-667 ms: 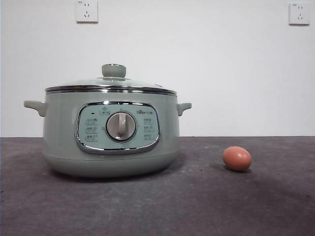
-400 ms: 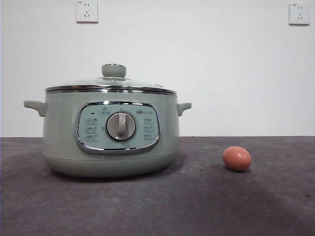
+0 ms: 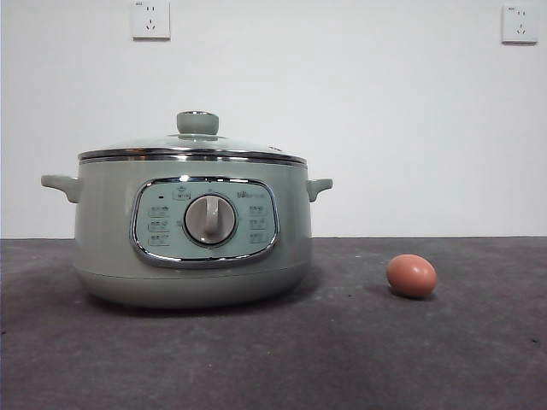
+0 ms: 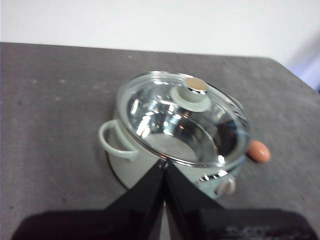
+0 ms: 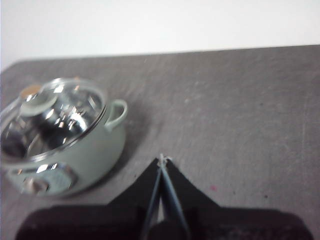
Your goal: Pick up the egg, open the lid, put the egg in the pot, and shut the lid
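Note:
The pale sage-green pot [image 3: 193, 239] stands on the dark table left of centre, with its glass lid [image 3: 192, 147] and green knob [image 3: 197, 123] on it. The brown-orange egg [image 3: 412, 276] lies on the table to the pot's right, apart from it. Neither arm shows in the front view. In the left wrist view the left gripper [image 4: 163, 162] is shut and empty, high above the pot [image 4: 135, 160], lid [image 4: 182, 117] and egg [image 4: 259, 151]. In the right wrist view the right gripper [image 5: 162, 160] is shut and empty above bare table beside the pot [image 5: 75, 150]; the egg is out of that view.
A white wall with two sockets [image 3: 150, 19] [image 3: 520, 23] stands behind the table. The dark grey table surface [image 3: 342, 359] stretches in front of the pot and egg. The table's far edge shows in both wrist views.

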Robot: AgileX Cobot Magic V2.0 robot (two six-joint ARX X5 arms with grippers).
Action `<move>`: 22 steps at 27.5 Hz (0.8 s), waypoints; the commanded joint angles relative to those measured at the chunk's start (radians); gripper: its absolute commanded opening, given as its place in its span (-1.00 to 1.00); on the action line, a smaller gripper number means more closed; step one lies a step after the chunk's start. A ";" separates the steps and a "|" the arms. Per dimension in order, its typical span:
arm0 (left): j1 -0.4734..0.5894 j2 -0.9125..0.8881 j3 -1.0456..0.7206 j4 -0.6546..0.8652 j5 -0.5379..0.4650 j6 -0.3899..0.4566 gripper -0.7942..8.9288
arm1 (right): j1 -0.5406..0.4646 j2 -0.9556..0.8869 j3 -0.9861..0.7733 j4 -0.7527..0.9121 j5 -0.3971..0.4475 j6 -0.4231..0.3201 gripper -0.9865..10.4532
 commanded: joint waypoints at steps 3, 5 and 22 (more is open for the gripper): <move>0.003 0.066 0.092 -0.100 0.039 0.089 -0.85 | 0.000 0.074 0.115 -0.132 -0.050 -0.108 -0.85; 0.003 0.084 0.115 -0.116 0.044 0.091 -0.85 | 0.000 0.091 0.137 -0.152 -0.057 -0.126 -0.85; -0.005 0.116 0.149 -0.120 0.048 0.087 0.56 | 0.000 0.127 0.148 -0.167 -0.056 -0.122 0.23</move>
